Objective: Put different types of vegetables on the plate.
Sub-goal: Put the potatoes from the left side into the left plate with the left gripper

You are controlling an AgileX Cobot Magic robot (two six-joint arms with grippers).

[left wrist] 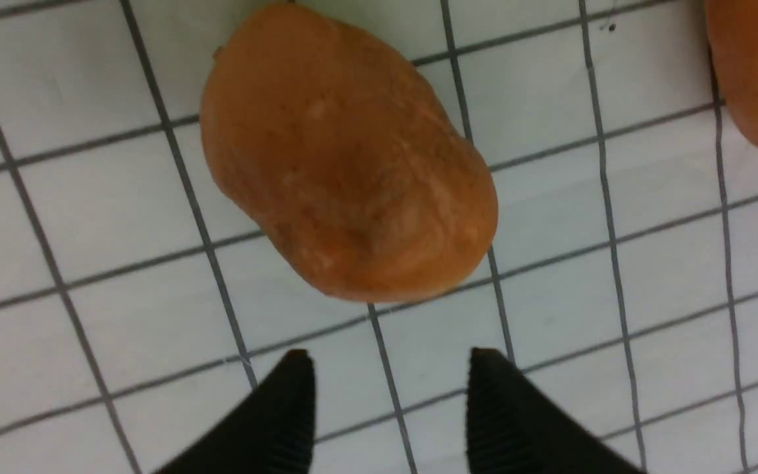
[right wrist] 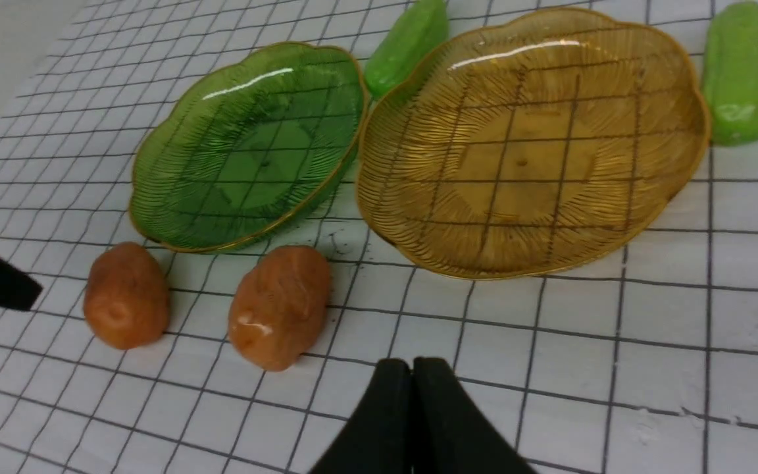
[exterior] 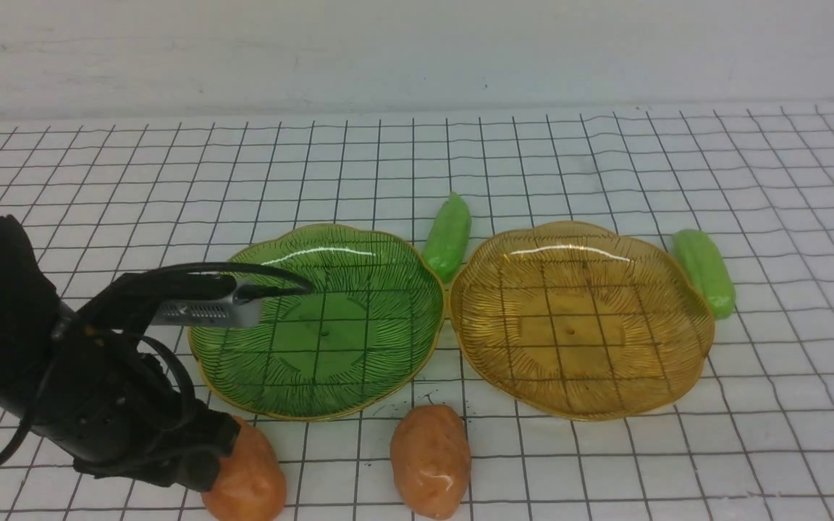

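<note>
Presently, in the front view, a white cloth with a black grid [exterior: 605, 166] covers the table.

Plates, count two. A translucent, ribbed, scalloped, gold-rimmed green plate [exterior: 330, 340] sits centre-left of the frame. A translucent, ribbed, scalloped amber plate [exterior: 580, 325] sits centre-right. Their rims come very close at mid-frame.

Vegetables, count four, all lying on the cloth outside the plates.
- Potatoes, two, both glossy orange-brown lumpy oval plastic. The first potato [exterior: 250, 477] is at lower left, partly covered by the black left arm [exterior: 62, 362]. The second potato [exterior: 431, 459] is at lower centre, just below the gap between the plates.
- Cucumbers, two, both bright green smooth elongated plastic. The first cucumber [exterior: 448, 235] lies in the upper notch between the two rims. The second cucumber [exterior: 705, 273] lies just beside the amber plate's right edge.

Grippers, count two.
- Left gripper [left wrist: 385, 359], in its wrist view: two black ribbed fingers stand moderately apart with nothing between them. The tips are just short of the first potato.
- Right gripper [right wrist: 412, 362], in its wrist view: the fingers are pressed together and hold nothing, over bare cloth, near the second potato.
</note>
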